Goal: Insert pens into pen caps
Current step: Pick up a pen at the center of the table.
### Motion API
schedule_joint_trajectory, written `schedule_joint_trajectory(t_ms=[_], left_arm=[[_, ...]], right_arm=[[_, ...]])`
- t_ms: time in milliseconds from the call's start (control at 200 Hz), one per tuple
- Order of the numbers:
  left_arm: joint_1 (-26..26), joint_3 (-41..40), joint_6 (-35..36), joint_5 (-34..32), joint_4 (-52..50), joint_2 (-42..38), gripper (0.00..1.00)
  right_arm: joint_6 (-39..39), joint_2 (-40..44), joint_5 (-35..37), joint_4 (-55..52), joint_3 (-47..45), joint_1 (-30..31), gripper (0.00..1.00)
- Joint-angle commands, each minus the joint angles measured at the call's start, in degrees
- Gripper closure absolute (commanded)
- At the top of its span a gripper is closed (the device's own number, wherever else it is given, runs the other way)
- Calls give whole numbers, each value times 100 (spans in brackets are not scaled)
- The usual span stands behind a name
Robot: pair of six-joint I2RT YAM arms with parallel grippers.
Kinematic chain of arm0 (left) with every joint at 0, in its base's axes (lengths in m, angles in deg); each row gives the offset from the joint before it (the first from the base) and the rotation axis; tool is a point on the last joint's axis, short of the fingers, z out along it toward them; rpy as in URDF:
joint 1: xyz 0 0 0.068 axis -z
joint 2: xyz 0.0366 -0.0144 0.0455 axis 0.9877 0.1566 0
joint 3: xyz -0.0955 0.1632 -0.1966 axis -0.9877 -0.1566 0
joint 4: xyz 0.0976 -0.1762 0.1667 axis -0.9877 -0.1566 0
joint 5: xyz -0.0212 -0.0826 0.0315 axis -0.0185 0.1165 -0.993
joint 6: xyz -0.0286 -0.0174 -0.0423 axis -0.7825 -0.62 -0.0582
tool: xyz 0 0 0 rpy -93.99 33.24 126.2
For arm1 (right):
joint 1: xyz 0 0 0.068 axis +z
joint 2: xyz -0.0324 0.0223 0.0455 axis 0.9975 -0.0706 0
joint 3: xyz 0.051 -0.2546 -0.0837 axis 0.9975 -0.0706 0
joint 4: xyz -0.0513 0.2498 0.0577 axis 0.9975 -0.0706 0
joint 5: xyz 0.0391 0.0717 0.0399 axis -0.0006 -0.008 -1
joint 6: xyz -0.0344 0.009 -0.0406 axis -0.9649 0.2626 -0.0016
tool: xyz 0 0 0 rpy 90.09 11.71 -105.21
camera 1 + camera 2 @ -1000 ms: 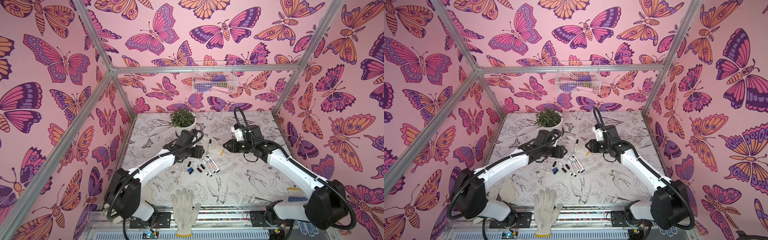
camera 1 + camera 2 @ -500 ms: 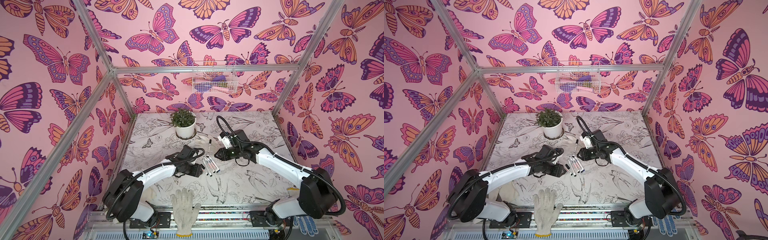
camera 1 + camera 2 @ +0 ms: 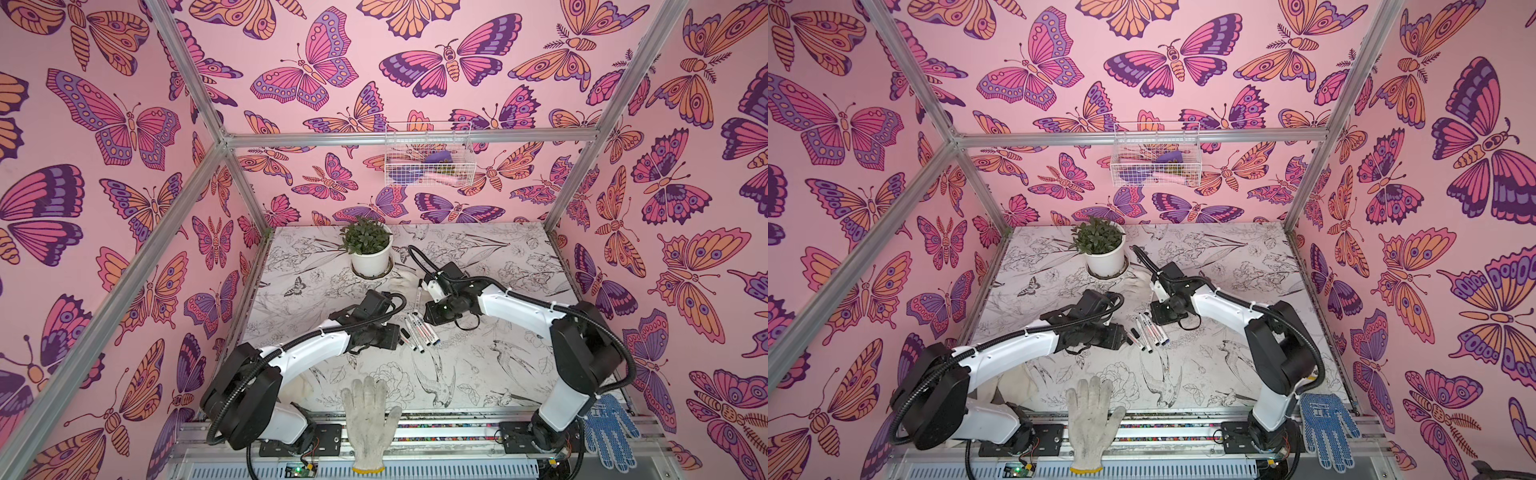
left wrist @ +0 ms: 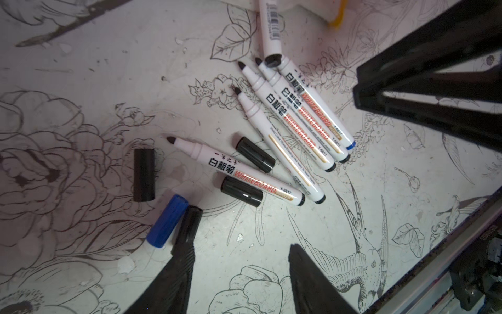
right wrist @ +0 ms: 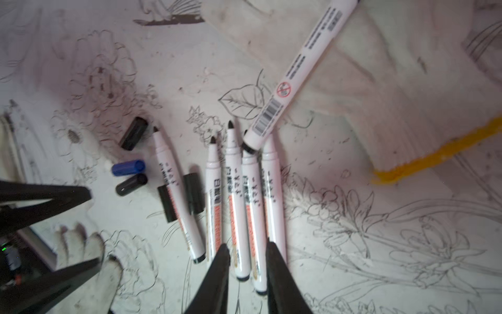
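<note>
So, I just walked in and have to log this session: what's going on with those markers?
Two robot arms hover over uncapped pens and loose pen caps lying on the table; the tips that show are bare. The left gripper is open, one of its fingers right by a black cap beside the blue cap. The right gripper, also open, straddles the rear ends of two pens. Nothing is lifted yet.
</note>
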Motion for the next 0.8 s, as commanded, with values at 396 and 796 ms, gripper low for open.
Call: schedule_joint_trajectory(t_ms=[396, 796], left_arm=[[-258, -389, -224, -254, 147, -565, 41], [-295, -373, -132, -103, 176, -599, 41]], right_arm=[[-195, -994, 787, -546, 584, 274, 72], [52, -1205, 1718, -954, 741, 535, 90]])
